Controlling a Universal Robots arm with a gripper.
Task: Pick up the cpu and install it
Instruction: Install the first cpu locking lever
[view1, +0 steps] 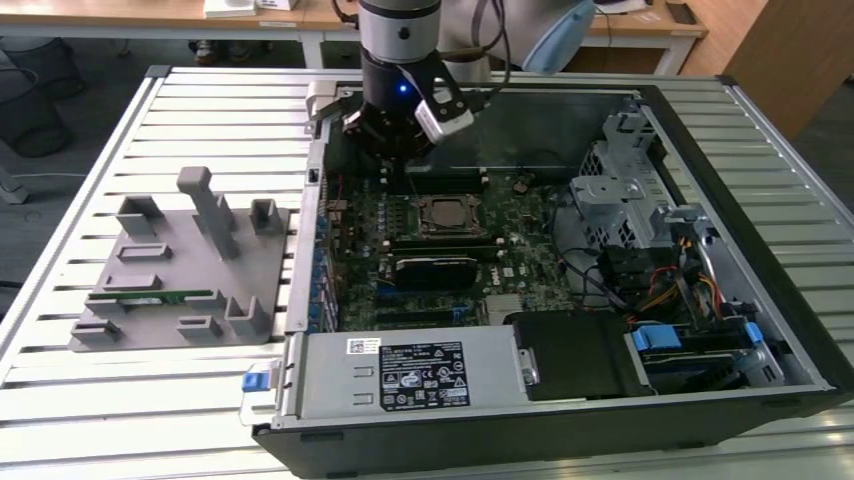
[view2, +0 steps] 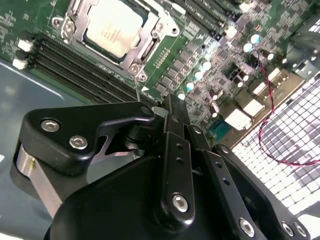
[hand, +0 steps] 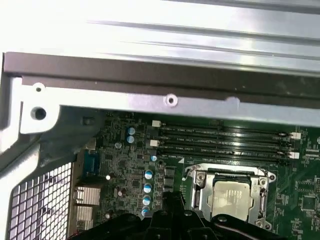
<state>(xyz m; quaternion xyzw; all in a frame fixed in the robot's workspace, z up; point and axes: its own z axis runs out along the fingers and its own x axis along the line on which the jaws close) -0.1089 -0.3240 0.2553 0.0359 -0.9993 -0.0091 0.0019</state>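
The cpu (view1: 441, 212) is a flat silvery square lying inside the metal socket frame on the green motherboard, within the open computer case. Both wrist views look down on the cpu (view2: 112, 27) (hand: 231, 197) seated in that frame. My gripper (view1: 387, 165) hangs over the board toward the back wall of the case, a short way behind the socket and apart from the chip. In the second wrist view the black fingers (view2: 172, 125) lie pressed together with nothing between them, so the gripper (view2: 175, 106) is shut and empty.
A grey holder (view1: 174, 270) with a green memory stick (view1: 154, 297) stands on the slatted table at the exterior view's left. A black heatsink block (view1: 430, 270), the power supply (view1: 400, 372) and a drive cage (view1: 627, 190) crowd the case. Empty memory slots (hand: 225, 140) run behind the socket.
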